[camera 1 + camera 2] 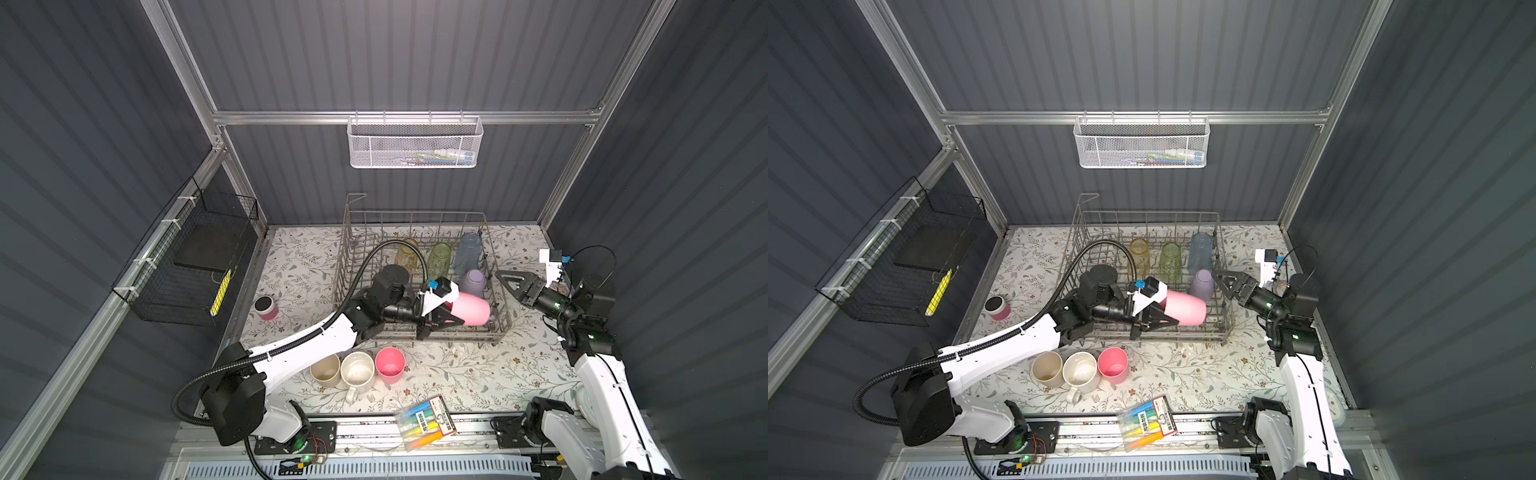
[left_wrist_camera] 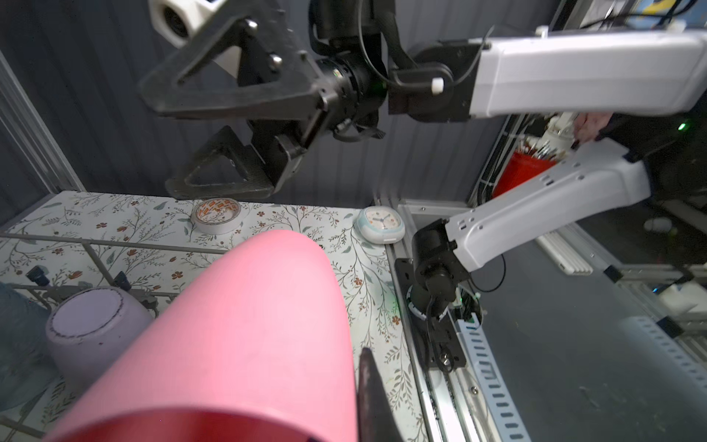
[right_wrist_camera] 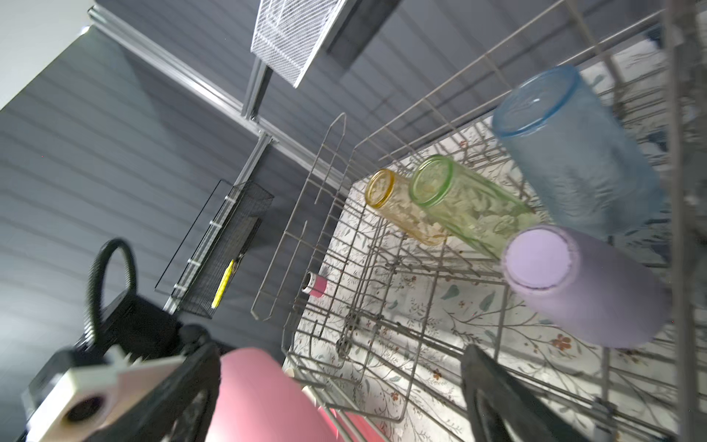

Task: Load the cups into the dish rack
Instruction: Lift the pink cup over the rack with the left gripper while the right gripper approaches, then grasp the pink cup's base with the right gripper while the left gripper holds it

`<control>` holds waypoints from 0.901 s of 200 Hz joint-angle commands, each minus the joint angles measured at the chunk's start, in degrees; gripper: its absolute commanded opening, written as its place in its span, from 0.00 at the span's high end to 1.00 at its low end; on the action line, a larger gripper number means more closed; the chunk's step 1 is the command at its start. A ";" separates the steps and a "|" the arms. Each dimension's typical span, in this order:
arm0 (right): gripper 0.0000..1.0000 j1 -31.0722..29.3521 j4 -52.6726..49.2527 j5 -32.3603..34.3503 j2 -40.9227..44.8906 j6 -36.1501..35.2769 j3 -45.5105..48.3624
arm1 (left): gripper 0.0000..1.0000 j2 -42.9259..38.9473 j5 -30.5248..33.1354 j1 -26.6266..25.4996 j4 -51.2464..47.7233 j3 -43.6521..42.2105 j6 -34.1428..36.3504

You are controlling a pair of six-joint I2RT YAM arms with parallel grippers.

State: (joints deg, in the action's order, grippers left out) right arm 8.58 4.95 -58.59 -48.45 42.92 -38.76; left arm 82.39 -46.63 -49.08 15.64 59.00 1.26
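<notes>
Sitting on table (image 1: 457, 374) before dish rack (image 1: 338, 266): beige tumbler (image 1: 325, 370), mug (image 1: 357, 372), pink tumbler (image 1: 390, 365). Left gripper (image 1: 449, 312) clamped on second pink tumbler (image 1: 471, 309), sideways over rack's front right. Amber glass (image 1: 407, 255), green glass (image 1: 439, 255), blue tumbler (image 1: 468, 251), lilac tumbler (image 1: 473, 282) in rack. Right gripper (image 1: 509, 284) jaws spread, empty, beside rack's right wall.

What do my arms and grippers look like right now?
The left arm and right arm have white shells and black joints; a black corrugated hose loops along the left. The left gripper and right gripper have black triangular open-frame fingers.
</notes>
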 commanded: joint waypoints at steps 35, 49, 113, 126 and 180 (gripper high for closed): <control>0.01 -10.40 -0.52 -2.12 -2.55 -6.75 -3.43 | 1.00 2.80 -11.34 5.19 27.81 -3.43 -21.63; 0.01 -12.01 -1.36 -1.60 -3.18 -8.09 -3.86 | 1.00 3.71 -12.32 5.99 32.82 -4.10 -25.41; 0.01 -16.37 1.19 -3.91 -3.85 -8.44 -4.30 | 1.00 6.66 -14.06 7.34 41.10 -4.52 -31.88; 0.02 -16.90 0.62 -4.00 -3.93 -9.14 -4.56 | 1.00 7.06 -14.48 7.43 42.26 -4.44 -32.98; 0.03 -19.10 0.63 -3.51 -5.36 -9.60 -5.78 | 1.00 8.49 -16.48 7.58 43.96 -3.81 -34.74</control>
State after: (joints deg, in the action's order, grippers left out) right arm -9.61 4.86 -61.71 -53.04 34.39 -42.39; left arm 90.32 -61.10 -41.89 56.62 54.68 -31.94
